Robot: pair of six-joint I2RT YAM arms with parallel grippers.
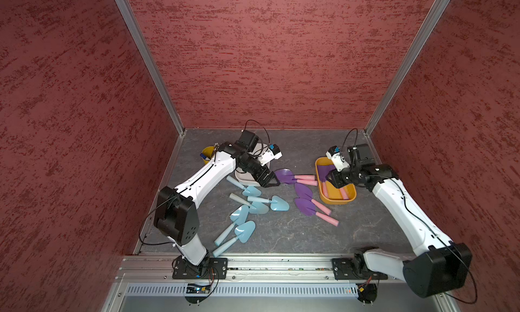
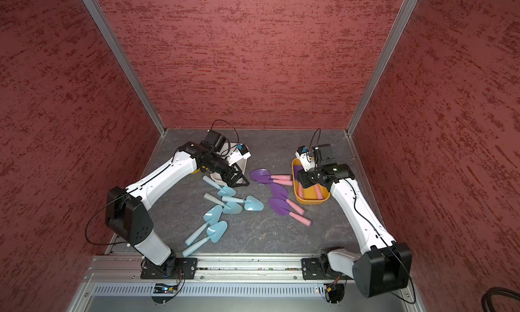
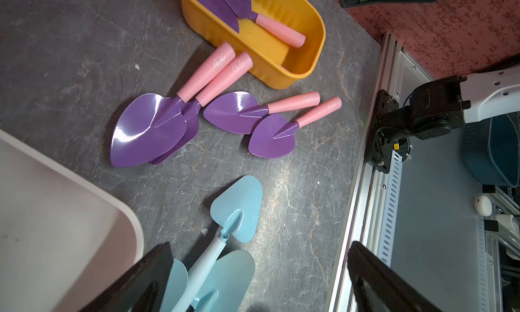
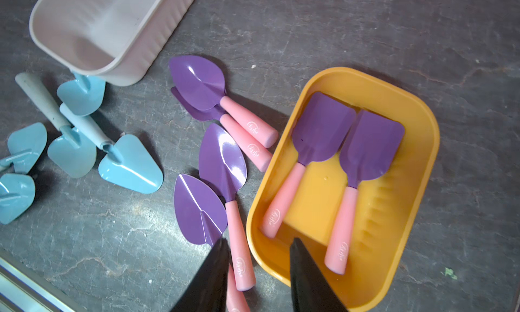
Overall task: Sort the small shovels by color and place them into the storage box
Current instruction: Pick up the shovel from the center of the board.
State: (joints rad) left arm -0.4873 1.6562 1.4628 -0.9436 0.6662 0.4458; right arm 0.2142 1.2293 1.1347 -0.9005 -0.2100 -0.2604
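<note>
Four purple shovels (image 4: 222, 161) overlap beside the half-open, empty right hand (image 4: 259, 241); a grab may catch two.

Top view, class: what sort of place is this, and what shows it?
Probably a robot test cell: left arm and right arm bolted to a rail, red walls enclosing the table.
</note>
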